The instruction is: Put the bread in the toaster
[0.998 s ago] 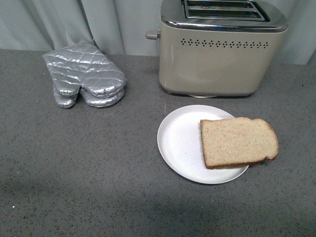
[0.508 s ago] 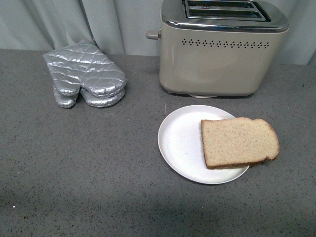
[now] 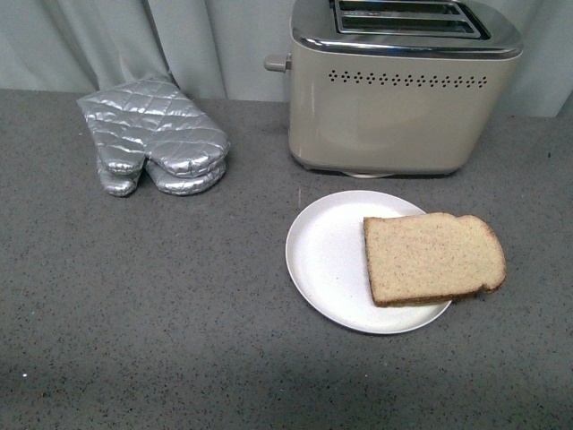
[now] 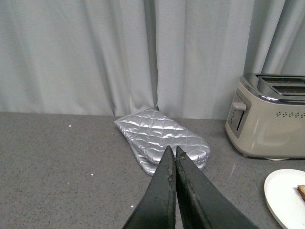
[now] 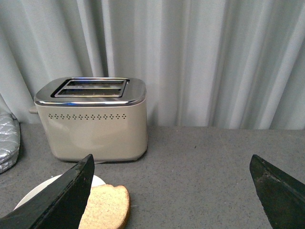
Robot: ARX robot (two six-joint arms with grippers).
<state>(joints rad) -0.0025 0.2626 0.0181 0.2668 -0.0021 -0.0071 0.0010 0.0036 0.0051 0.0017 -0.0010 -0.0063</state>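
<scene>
The bread is a light-brown slice lying flat on the right part of a white plate, its rounded end overhanging the plate's right rim. Behind the plate stands the beige toaster with a chrome top, two empty slots and a lever on its left side. Neither arm shows in the front view. In the left wrist view my left gripper is shut with nothing in it, pointing toward the oven mitts. My right gripper is open wide, the bread by its left finger and the toaster beyond.
Silver quilted oven mitts lie at the back left of the grey speckled counter. A pale curtain hangs close behind the toaster and mitts.
</scene>
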